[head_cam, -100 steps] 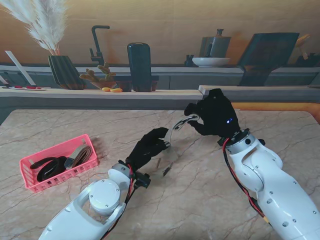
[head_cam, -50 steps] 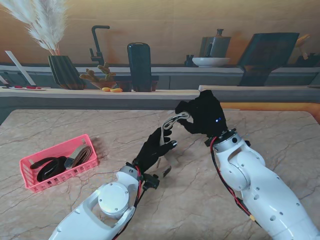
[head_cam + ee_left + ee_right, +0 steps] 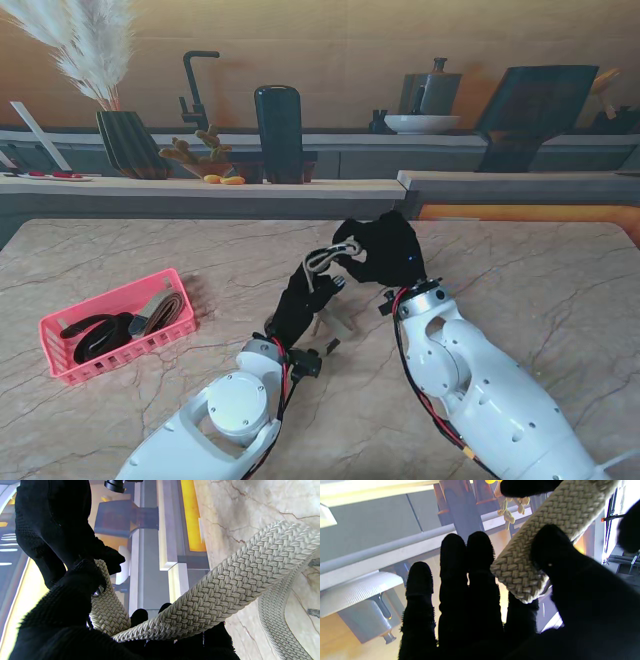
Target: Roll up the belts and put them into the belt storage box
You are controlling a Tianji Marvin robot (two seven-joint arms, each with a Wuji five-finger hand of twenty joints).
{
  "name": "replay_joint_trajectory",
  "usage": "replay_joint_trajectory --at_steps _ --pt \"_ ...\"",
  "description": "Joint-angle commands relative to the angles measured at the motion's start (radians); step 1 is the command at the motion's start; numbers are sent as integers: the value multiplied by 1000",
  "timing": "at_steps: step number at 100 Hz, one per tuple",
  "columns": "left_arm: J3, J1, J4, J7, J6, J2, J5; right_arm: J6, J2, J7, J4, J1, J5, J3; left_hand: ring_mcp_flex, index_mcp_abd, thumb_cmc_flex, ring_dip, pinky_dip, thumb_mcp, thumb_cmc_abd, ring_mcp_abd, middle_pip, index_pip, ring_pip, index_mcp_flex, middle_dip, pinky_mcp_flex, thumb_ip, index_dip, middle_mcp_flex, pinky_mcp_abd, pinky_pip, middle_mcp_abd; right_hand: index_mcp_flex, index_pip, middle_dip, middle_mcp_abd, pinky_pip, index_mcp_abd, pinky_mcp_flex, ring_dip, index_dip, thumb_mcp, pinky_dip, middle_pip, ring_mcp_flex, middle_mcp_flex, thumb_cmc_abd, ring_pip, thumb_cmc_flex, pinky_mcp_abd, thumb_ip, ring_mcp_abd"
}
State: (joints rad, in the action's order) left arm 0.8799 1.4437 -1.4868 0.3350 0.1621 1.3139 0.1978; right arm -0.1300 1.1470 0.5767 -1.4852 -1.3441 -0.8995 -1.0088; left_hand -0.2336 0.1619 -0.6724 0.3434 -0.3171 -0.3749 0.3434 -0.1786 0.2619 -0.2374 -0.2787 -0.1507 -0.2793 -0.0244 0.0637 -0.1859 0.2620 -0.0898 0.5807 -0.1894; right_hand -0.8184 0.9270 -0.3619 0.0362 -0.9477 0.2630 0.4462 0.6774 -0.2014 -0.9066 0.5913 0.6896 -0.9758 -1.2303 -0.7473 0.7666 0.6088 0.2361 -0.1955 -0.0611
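Woven belt (image 3: 322,262): cream, braided. Held up off the table between both hands near the middle of the marble table (image 3: 560,290). One end sits at the right hand, a short loop runs across to the left hand, and the rest hangs down to the table top beside the left forearm, where a flat tan piece lies; whether that piece is part of the belt I cannot tell. The left wrist view shows the weave close up (image 3: 225,585), with a further length curving over the marble.

Left hand (image 3: 298,300): black glove, raised off the table with fingers pointing away from me. Fingers closed on the belt; in its wrist view the band passes across the fingertips (image 3: 140,615) and the thumb side presses a second turn of it.

Right hand (image 3: 385,250): black glove, just beside the left hand and slightly farther from me. Clamped on the belt end: in its wrist view the thumb lies over the braided end (image 3: 520,562) and pins it against the fingers (image 3: 480,555), the other fingers being held straight and close together.

Pink basket (image 3: 60,335): plastic, slatted walls, at the left side of the table, well apart from both hands. Contains a black belt (image 3: 95,335) coiled at its left and a brown belt (image 3: 160,310) rolled at its right.
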Motion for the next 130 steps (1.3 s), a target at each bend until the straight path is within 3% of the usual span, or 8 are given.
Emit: replay_joint_trajectory --at_steps 1,40,55,60,76,86,98,130 --pt "-4 0 -4 5 12 14 0 -7 17 -21 21 -6 8 32 14 -96 36 -23 5 28 -21 46 24 50 -1 2 14 -2 2 17 -26 55 18 41 -94 143 12 12 -28 36 -25 13 -33 -45 -16 28 -10 -37 14 23 72 22 25 26" --pt "9 6 2 61 28 24 -26 -54 34 -93 98 21 112 136 5 -125 65 -32 0 24 -19 58 36 145 -10 9 19 -11 5 20 -35 54 31 52 -100 141 19 14 -27 33 -31 9 -30 -48 -19 27 -13 -42 10 21 69 31 19 24" --pt "10 7 4 78 26 28 -31 -71 42 -114 119 31 150 164 -29 -133 15 -26 -14 -11 -10 59 55 149 -29 3 13 -35 -2 7 -3 49 60 54 -102 138 23 14 -26 31 -32 7 -27 -47 -21 23 -18 -47 12 18 68 35 16 22" --pt "10 7 4 81 22 28 -34 -74 45 -113 124 32 161 172 -55 -137 -26 -22 -30 -72 4 57 71 136 -49 3 5 -50 -5 -16 21 48 93 53 -102 138 24 14 -25 31 -33 7 -26 -46 -21 22 -20 -48 13 18 68 34 15 24" --pt "8 7 3 77 9 27 -37 -70 54 -71 130 32 158 180 -135 -162 -133 -15 -55 -235 33 43 101 92 -100 -5 -13 -122 -17 -23 78 27 150 50 -95 136 25 15 -26 29 -31 8 -25 -41 -21 23 -26 -49 25 22 68 34 16 24" --pt "7 6 4 74 8 27 -33 -30 61 -30 119 21 151 170 -138 -142 -112 -13 -55 -234 47 35 100 73 -104 -14 -14 -125 -16 -25 74 25 151 50 -89 137 24 21 -31 21 -32 11 -27 -37 -20 32 -28 -49 34 31 73 39 19 19" --pt "3 5 9 79 7 32 -23 27 71 15 105 9 151 155 -127 -111 -68 -11 -51 -243 64 31 103 -59 -104 -7 -16 -119 -11 -74 67 24 143 50 -82 140 25 29 -41 11 -34 14 -28 -31 -19 45 -30 -46 50 44 80 42 21 13" --pt "-9 -4 27 72 -1 39 14 116 98 84 104 5 182 139 -98 -105 18 -1 -41 -186 69 17 87 -188 -93 0 -19 -95 2 -126 45 5 118 40 -75 143 41 31 -69 11 -25 8 -18 -12 -24 54 -44 -52 72 58 88 42 21 13"
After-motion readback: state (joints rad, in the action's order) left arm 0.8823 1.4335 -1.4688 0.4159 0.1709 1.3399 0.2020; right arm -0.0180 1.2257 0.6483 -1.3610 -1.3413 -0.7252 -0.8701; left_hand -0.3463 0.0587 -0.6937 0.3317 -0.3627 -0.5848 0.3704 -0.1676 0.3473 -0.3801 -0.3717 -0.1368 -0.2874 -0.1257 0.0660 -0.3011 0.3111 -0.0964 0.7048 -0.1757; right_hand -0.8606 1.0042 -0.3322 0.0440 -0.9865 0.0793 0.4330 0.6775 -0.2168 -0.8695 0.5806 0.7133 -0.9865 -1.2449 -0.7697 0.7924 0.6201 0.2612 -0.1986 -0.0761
